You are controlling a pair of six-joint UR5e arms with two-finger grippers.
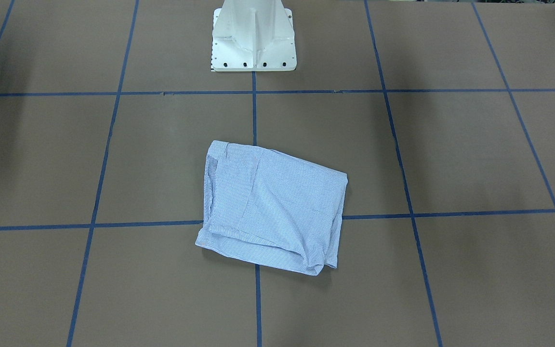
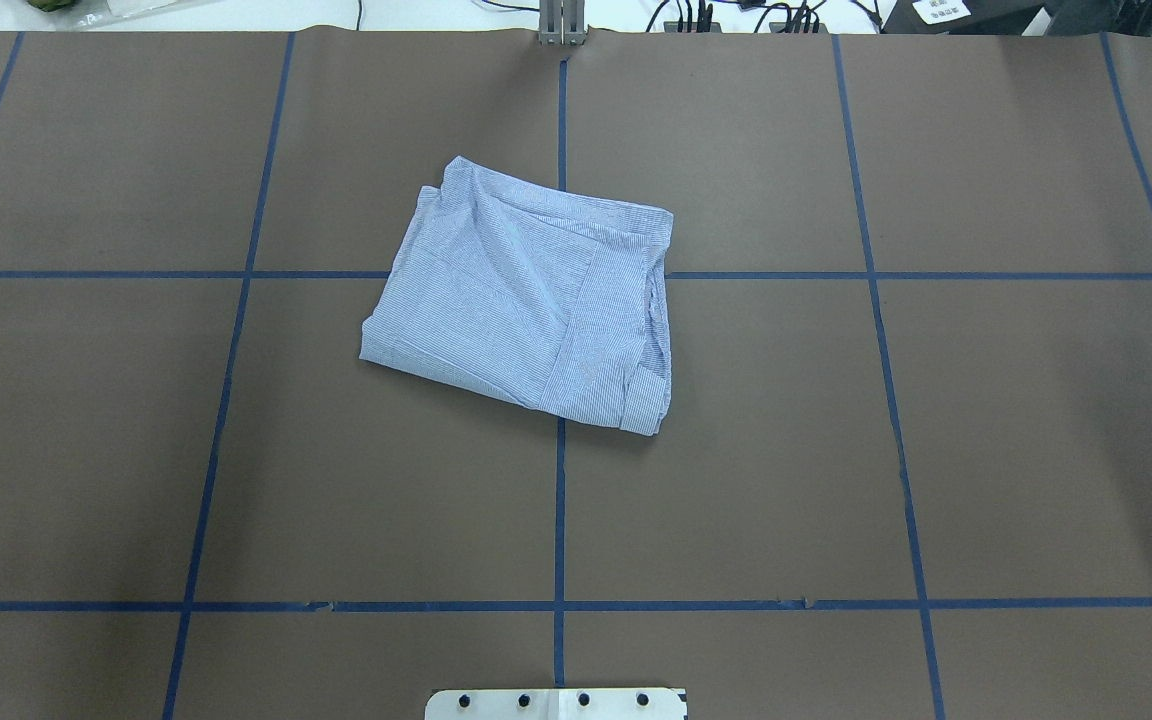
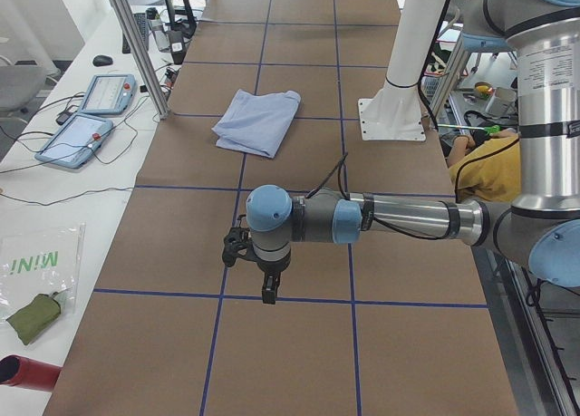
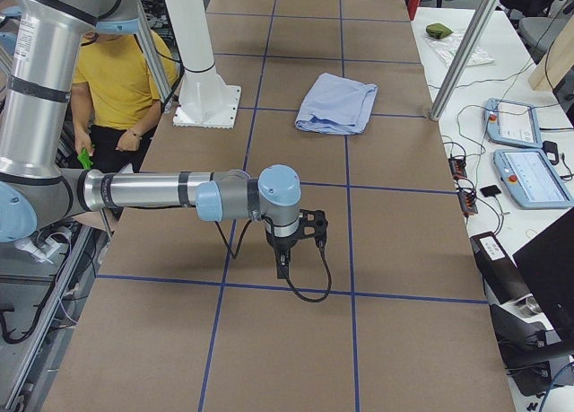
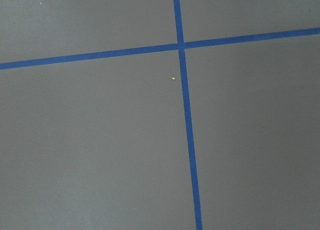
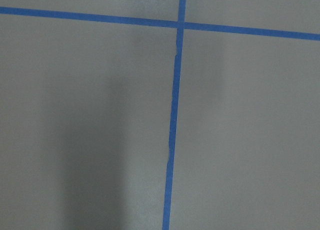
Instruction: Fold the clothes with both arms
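Note:
The clothes are one light blue, finely striped shirt (image 1: 272, 207), folded into a compact, slightly skewed rectangle on the brown table, flat near the centre line (image 2: 526, 300). No gripper touches it. The left arm reaches out low over the table's left end, and its gripper (image 3: 269, 294) points down, far from the shirt (image 3: 258, 121). At the right end the right arm does the same with its gripper (image 4: 281, 267), well clear of the shirt (image 4: 339, 102). Whether either gripper is open or shut I cannot tell. Both wrist views show only bare brown surface with blue tape lines.
The white pedestal base (image 1: 253, 43) stands at the robot's side of the table. A person in a yellow top (image 4: 121, 80) sits behind it. Two teach pendants (image 4: 525, 147) and cables lie on the white bench past an aluminium post (image 3: 136, 44).

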